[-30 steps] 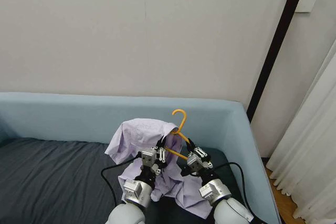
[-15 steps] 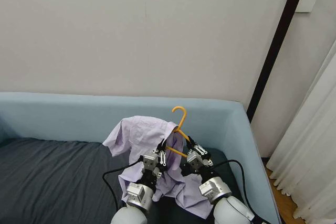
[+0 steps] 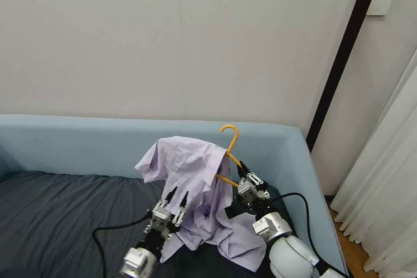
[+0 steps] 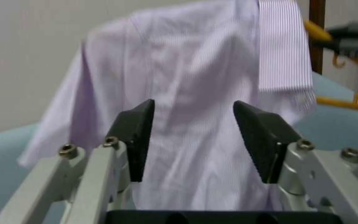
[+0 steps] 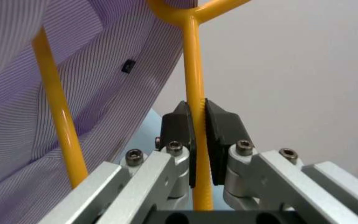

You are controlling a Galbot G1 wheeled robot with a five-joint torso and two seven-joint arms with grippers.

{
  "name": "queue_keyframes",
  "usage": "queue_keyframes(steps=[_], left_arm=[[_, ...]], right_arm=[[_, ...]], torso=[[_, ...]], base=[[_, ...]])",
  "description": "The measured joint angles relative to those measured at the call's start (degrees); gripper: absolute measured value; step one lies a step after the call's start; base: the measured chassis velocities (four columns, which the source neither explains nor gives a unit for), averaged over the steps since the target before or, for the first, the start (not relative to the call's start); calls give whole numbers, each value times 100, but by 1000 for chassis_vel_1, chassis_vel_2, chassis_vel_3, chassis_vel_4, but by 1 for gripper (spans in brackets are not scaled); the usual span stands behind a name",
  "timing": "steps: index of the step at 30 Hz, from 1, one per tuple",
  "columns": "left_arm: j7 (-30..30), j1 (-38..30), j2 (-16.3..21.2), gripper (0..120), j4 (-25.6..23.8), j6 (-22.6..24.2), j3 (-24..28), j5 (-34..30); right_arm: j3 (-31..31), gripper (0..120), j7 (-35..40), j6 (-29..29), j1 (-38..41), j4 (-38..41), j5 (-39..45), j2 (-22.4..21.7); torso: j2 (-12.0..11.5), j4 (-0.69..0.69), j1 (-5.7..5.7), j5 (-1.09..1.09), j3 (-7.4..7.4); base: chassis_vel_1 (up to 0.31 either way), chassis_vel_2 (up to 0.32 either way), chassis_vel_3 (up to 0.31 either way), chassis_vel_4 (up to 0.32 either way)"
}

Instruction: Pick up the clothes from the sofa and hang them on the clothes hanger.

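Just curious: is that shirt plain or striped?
Finely striped lilac shirt; clearest in the right wrist view.

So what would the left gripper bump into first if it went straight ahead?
Most likely the purple shirt: the left gripper, jaws open, points straight at it, though depth is unclear.

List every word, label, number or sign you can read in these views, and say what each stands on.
No text can be read.
The small dark tag inside the purple shirt: too small to read.
No print shows on the yellow hanger, the sofa, the right gripper with jaws shut on the hanger, or the left gripper with jaws open before the shirt.
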Motion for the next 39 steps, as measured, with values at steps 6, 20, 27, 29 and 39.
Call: queue_keyframes(steps=[6, 20, 27, 29, 39], left_arm=[[532, -417, 1368, 79, -464, 9, -801, -1639], [4624, -2535, 2550, 100, 1335, -493, -439, -3686], [6644, -3463, 2442, 100, 2571, -213, -24, -3744], [6857, -3828, 2331, 100, 2863, -131, 353, -3667], [7246, -4746, 1883, 98, 3432, 49, 1199, -3314]], right_arm=[[-12, 5, -5, 328, 40, -401, -626, 151], [-385, 5, -438, 824, 617, -653, -1466, 225], [-643, 5, -557, 956, 779, -633, -1460, 239], [-654, 5, -568, 976, 774, -599, -1471, 233], [-538, 5, -692, 1196, 680, -585, -1920, 200]], torso=[[0, -2, 0, 3, 0], [0, 2, 0, 1, 1], [0, 0, 0, 3, 1], [-1, 0, 0, 1, 1], [-1, -1, 0, 4, 1]], base=[[0, 0, 0, 0], [0, 0, 0, 0], [0, 0, 0, 0], [0, 0, 0, 0], [0, 0, 0, 0]])
